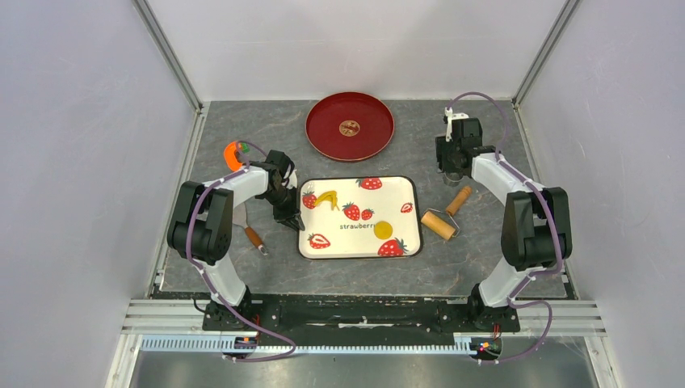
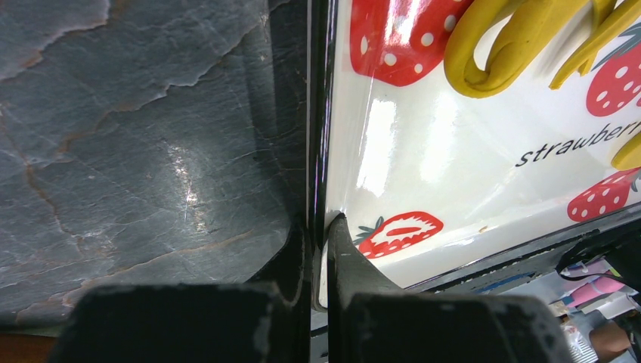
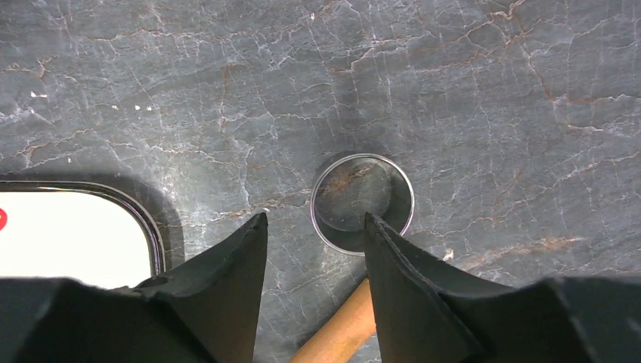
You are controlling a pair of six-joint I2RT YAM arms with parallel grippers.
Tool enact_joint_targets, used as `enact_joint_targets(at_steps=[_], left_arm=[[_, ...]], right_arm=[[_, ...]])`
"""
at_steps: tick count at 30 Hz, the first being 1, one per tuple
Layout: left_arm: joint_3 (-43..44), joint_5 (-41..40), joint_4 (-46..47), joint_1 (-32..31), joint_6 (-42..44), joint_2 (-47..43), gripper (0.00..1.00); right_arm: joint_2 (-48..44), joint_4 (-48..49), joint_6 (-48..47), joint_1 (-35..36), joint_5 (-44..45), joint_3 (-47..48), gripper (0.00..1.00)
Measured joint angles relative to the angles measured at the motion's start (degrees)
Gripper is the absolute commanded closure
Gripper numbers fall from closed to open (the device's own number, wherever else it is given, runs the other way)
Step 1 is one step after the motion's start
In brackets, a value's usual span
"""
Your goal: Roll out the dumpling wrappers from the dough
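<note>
My left hand [image 2: 317, 227] is clamped on the left rim of the strawberry tray [image 1: 355, 246], I judge to stop it sliding under any rolling. The dumpling wrapper [image 1: 383, 229] lies flat in the tray's near right part, apart from the yellow dough scrap [image 1: 326, 198]. My right hand [image 3: 316, 221] hangs parted over the ring cutter [image 3: 363, 203] on the worktop [image 3: 491, 91], gripping nothing. The mark at the centre of the red plate [image 1: 323, 144] is a printed gold emblem, not another wrapper.

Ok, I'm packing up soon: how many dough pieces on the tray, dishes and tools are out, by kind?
Dough: 2, disc and scrap
Dishes: 2, tray and plate
Tools: 3, roller, ring, scraper
Total: 7
</note>
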Motion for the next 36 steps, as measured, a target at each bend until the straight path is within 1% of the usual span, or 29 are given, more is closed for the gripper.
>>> enact_joint_targets(at_steps=[4, 10, 14, 17, 21, 23, 24, 25, 27, 30, 32, 36], left_arm=[[-0.02, 0.00, 0.02, 0.00, 0.00, -0.02, 0.98], [-0.09, 0.00, 0.09, 0.00, 0.00, -0.11, 0.98], [-0.24, 0.00, 0.24, 0.00, -0.02, -0.22, 0.98], [-0.66, 0.00, 0.68, 0.00, -0.02, -0.57, 0.98], [-1.16, 0.00, 1.27, 0.00, -0.02, -1.03, 0.98], [-1.49, 0.00, 1.62, 0.00, -0.02, -1.31, 0.98], [-1.68, 0.00, 1.84, 0.00, -0.02, -1.51, 0.98], [-1.81, 0.00, 1.97, 0.00, -0.04, -1.60, 0.98], [-2.08, 0.04, 2.29, 0.00, -0.04, -1.77, 0.98], [-2.23, 0.09, 2.47, 0.00, -0.04, -1.90, 0.98], [-2.43, 0.09, 2.67, 0.00, -0.04, -2.10, 0.98], [-2.89, 0.11, 3.15, 0.00, -0.07, -2.58, 0.98]], right_arm=[[0.00, 0.00, -0.04, 0.11, -0.02, 0.00, 0.37], [0.15, -0.09, 1.55, 1.09, -3.15, 0.28, 0.38], [2.93, -0.55, 2.91, 4.50, -6.60, 4.46, 0.41], [7.72, -0.28, 4.42, 7.96, -10.38, 10.51, 0.48], [16.13, -0.26, 8.35, 11.47, -17.16, 20.24, 0.64], [20.22, 0.15, 10.91, 12.33, -20.37, 24.57, 0.71], [22.16, 0.50, 12.44, 12.59, -22.03, 26.60, 0.73], [24.11, 0.90, 14.16, 12.74, -23.52, 28.52, 0.77], [27.67, 1.77, 17.51, 12.87, -26.03, 31.87, 0.83], [33.38, 1.92, 21.88, 12.90, -29.03, 38.10, 0.88], [37.33, 1.66, 23.98, 12.90, -29.94, 42.60, 0.88], [40.76, -1.25, 25.33, 12.90, -29.79, 45.18, 0.90]])
